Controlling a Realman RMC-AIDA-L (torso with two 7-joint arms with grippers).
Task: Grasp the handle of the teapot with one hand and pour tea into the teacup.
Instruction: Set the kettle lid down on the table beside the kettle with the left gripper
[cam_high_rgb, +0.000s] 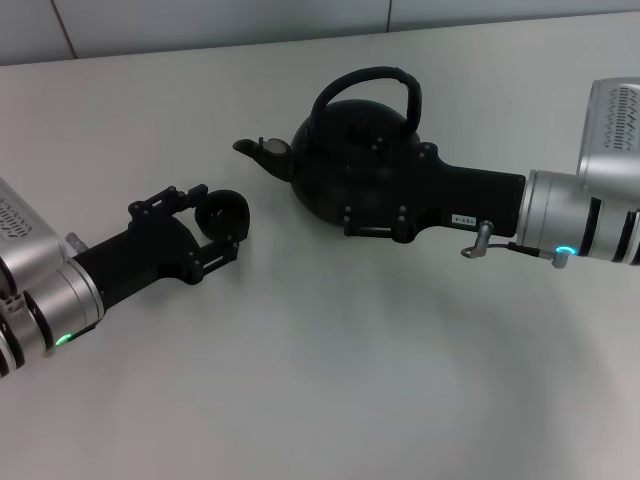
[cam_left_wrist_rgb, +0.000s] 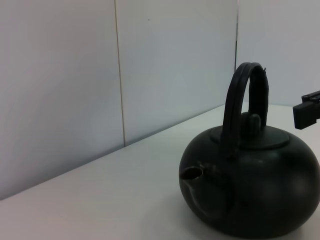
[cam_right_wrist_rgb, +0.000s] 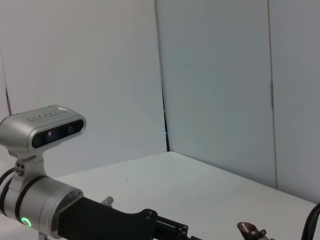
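The matte black teapot (cam_high_rgb: 320, 185) stands at the table's far middle, spout (cam_high_rgb: 262, 150) pointing left. Its arched handle (cam_high_rgb: 385, 78) stands upright and free. My right gripper (cam_high_rgb: 345, 178) reaches in from the right over the pot's belly, jaws spread, holding nothing. In the left wrist view the teapot (cam_left_wrist_rgb: 250, 190) is close, and a black tip of the right gripper (cam_left_wrist_rgb: 307, 110) hangs just beside the handle (cam_left_wrist_rgb: 235, 100), apart from it. My left gripper (cam_high_rgb: 222, 216) is shut on the small dark teacup (cam_high_rgb: 232, 208), left of the spout. No tea is visible.
The pale table (cam_high_rgb: 330, 370) stretches bare towards me. A light panelled wall (cam_left_wrist_rgb: 100, 75) runs behind the table. The right wrist view shows my left arm with its camera (cam_right_wrist_rgb: 50, 130) and the spout tip (cam_right_wrist_rgb: 250, 231).
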